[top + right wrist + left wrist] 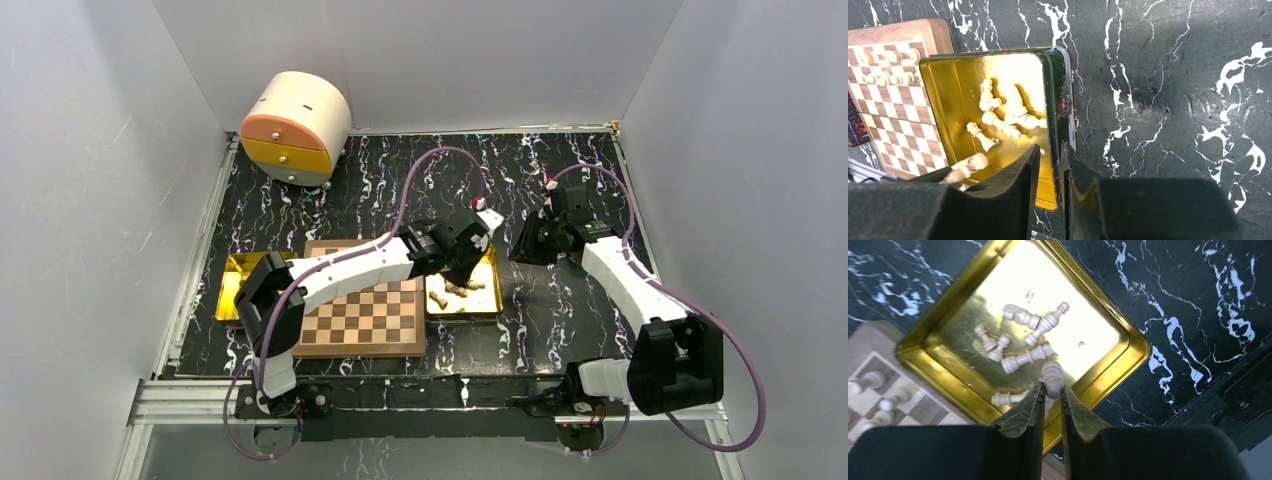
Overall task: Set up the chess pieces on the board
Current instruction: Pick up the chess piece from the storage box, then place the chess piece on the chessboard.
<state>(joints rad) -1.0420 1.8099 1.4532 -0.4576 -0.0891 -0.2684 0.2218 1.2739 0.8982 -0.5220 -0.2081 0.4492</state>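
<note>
The board (362, 322) lies at the table's near middle, with several chess pieces (889, 76) standing on its far rows. A gold tray (492, 300) touches its right side and holds several fallen pieces (1024, 358). My left gripper (1052, 388) hangs over this tray, shut on the head of one pale piece (1052, 374). That held piece shows blurred in the right wrist view (966, 167). My right gripper (1049, 148) hovers just right of the tray, nearly shut and empty.
A second gold tray (228, 292) sits against the board's left side. A cream round drawer unit (296, 128) with orange and yellow fronts stands at the back left. White walls enclose the black marbled tabletop (560, 320). Purple cables arch over both arms.
</note>
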